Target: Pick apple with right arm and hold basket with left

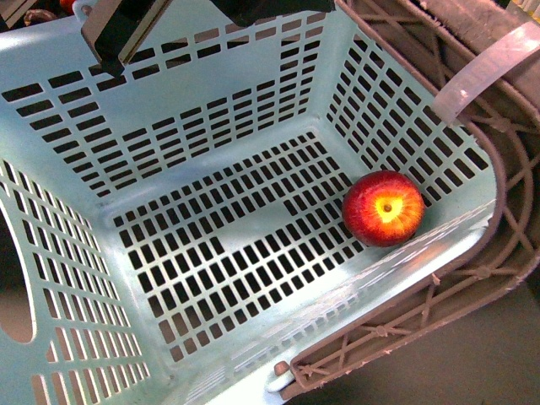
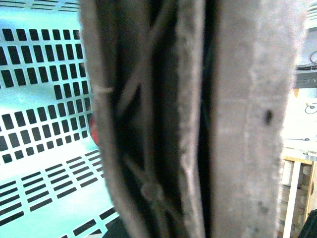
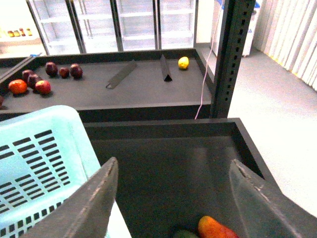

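The apple (image 1: 384, 208), red with a yellow patch round its stem dimple, lies on the slotted floor of the pale turquoise basket (image 1: 76, 101), against its right wall. A brown lattice handle (image 1: 498, 253) with a white zip tie (image 1: 489, 67) runs along the basket's right side. My left gripper (image 1: 111, 42), a black block with a flat grey finger, shows at the far rim. In the left wrist view that gripper (image 2: 163, 148) is shut on the lattice handle (image 2: 143, 124), and a red sliver of apple (image 2: 93, 130) peeks past it. My right gripper (image 3: 173, 163) stands open over a dark bin beside the basket (image 3: 39, 163).
A red-orange mango (image 3: 218, 229) and a green fruit (image 3: 185, 233) lie in the dark bin (image 3: 163, 129) below my right gripper. Behind it a dark shelf holds small dark-red fruits (image 3: 49, 74) and a yellow fruit (image 3: 184, 62). A black upright post (image 3: 233, 54) stands nearby.
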Controlling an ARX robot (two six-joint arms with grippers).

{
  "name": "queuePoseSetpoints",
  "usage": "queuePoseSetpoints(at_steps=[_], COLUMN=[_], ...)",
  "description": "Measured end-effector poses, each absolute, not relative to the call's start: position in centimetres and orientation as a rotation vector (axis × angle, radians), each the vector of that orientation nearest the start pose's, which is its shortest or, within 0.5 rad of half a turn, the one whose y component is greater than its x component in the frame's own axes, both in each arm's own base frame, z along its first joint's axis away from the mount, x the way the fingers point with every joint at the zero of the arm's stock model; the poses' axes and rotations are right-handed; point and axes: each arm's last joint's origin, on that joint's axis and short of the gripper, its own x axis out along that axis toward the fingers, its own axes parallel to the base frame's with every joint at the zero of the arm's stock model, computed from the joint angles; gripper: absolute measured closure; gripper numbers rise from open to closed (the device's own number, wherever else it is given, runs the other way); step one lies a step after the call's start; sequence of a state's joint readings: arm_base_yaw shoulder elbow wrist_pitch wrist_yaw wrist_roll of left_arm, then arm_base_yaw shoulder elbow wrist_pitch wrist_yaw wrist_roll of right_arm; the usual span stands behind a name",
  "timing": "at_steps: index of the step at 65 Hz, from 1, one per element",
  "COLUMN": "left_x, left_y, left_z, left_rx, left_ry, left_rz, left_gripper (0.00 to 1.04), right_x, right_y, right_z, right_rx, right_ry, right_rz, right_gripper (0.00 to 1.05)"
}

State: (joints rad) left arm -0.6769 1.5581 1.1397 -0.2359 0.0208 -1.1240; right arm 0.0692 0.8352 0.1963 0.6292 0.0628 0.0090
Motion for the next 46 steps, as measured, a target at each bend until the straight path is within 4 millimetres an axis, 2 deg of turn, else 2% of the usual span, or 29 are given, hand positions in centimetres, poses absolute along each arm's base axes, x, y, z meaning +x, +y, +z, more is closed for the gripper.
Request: queuePoseSetpoints(at_steps=[10,46], left_x=[26.6,26.6], left_y=[-21.5,-21.5], left_z=[26.4,26.4], left_rx=[-0.827,-0.826], left_ry=[0.921,0.919], left_rz=[-0.241,-0.238], left_gripper=[0.90,0.90], right_x=[16.1,13.2], right_y=[0.1,0.0], right_z=[19.3,17.5], right_rx=[0.002,0.004], right_ry=[0.006,0.008], right_rz=[-0.002,0.001], right_gripper=[1.03,1.03])
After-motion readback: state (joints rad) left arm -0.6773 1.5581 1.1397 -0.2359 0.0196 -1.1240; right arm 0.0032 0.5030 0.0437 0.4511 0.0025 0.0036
